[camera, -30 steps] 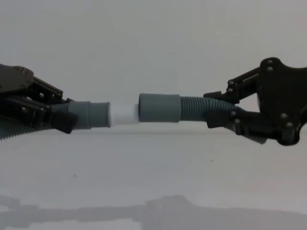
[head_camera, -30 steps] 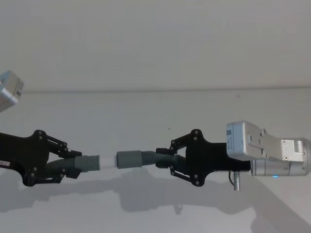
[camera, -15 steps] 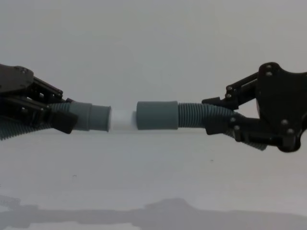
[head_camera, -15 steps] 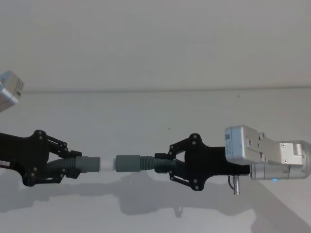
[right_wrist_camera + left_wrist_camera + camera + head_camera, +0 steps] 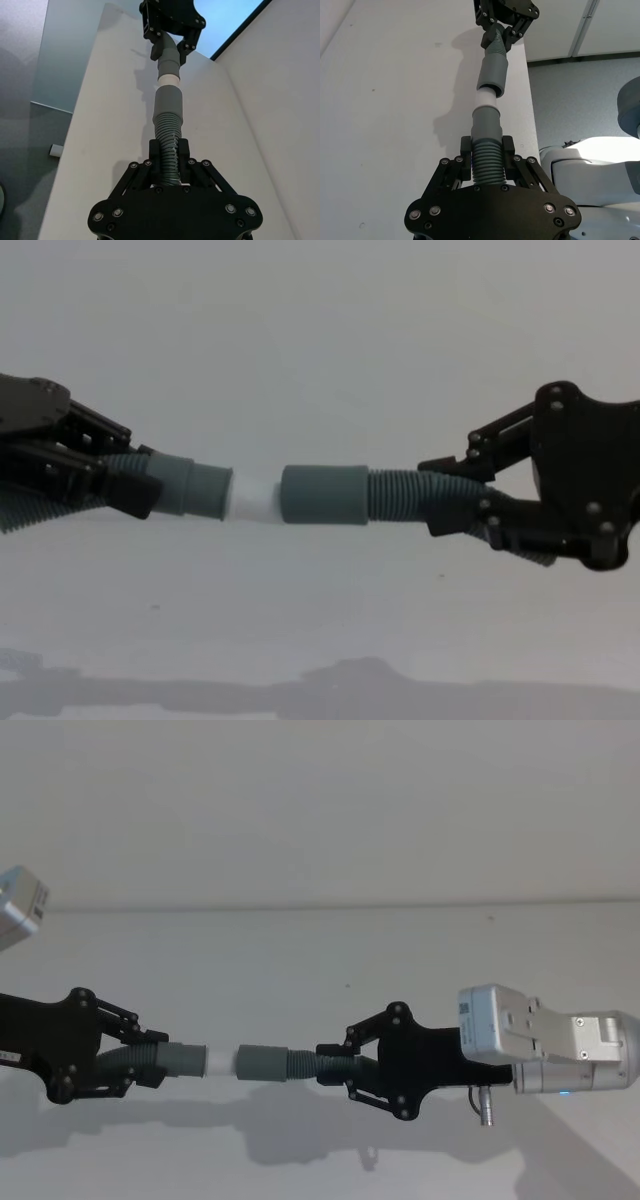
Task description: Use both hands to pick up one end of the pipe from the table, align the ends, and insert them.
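Since a second ago we see the right gripper (image 5: 455,496), clamped on its pipe (image 5: 405,496), carry the socket (image 5: 323,495) toward 6 o'clock over the white tip (image 5: 255,500); left gripper (image 5: 125,480) holds its cuff (image 5: 190,486) above the table (image 5: 320,620); insertion underway

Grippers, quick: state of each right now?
Left gripper: shut on the white-tipped pipe.
Right gripper: shut on the socket pipe.

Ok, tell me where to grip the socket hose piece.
Grip the corrugated section just behind the grey socket, from the right along its axis, as the right gripper does. That leaves the socket mouth free for the white tip.
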You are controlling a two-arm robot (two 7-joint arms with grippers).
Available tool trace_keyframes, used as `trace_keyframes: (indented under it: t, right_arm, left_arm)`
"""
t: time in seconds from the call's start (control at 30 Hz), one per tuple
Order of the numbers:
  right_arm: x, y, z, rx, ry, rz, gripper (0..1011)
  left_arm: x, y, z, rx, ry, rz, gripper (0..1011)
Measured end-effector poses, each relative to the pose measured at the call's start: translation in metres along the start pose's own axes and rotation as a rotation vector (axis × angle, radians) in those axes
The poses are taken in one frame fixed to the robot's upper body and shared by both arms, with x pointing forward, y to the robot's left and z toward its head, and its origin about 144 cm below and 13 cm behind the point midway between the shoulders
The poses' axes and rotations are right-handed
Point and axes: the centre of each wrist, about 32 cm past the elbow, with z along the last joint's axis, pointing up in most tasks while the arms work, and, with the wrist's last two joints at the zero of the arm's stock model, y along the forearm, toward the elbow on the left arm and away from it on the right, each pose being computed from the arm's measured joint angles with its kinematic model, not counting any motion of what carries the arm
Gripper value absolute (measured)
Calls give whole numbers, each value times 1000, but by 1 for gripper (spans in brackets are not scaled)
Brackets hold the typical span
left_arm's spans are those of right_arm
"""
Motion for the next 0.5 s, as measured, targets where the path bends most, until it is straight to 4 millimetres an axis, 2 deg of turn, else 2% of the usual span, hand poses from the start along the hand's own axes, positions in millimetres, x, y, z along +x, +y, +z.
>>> trace_keyframes:
  t: [0.5]
  right_arm:
    - [4, 4, -1, -1, 1, 31, 186]
  left_arm:
    - [0, 0, 0, 0, 0, 0, 325]
